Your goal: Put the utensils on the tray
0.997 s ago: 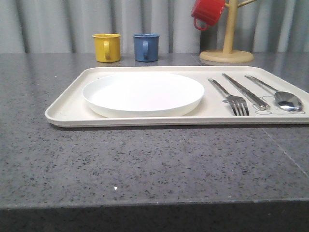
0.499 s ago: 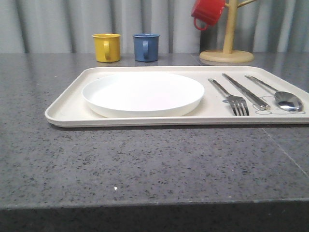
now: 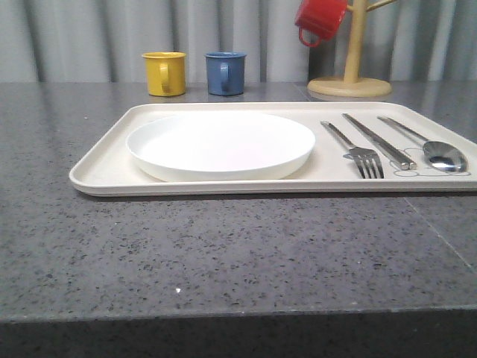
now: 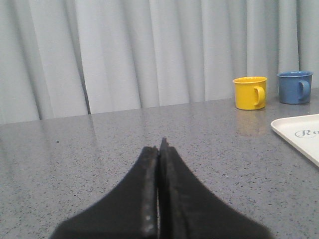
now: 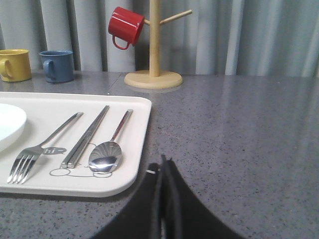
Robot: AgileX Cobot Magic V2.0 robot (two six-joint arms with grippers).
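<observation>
The cream tray (image 3: 104, 168) lies across the middle of the grey table. On its left half rests the round white plate (image 3: 220, 143). To the plate's right the silver fork (image 3: 358, 152), chopsticks (image 3: 378, 140) and spoon (image 3: 436, 149) lie side by side on the tray. The right wrist view has the same fork (image 5: 42, 148), chopsticks (image 5: 87, 136) and spoon (image 5: 110, 148) near the tray's corner (image 5: 134, 172). My right gripper (image 5: 163, 163) is shut and empty over bare table beside that corner. My left gripper (image 4: 159, 144) is shut and empty, over bare table left of the tray's edge (image 4: 294, 134).
A yellow mug (image 3: 165, 72) and a blue mug (image 3: 225, 72) stand behind the tray. A wooden mug tree (image 3: 352, 74) with a red mug (image 3: 320, 21) hanging on it stands at the back right. Grey curtains close off the far side.
</observation>
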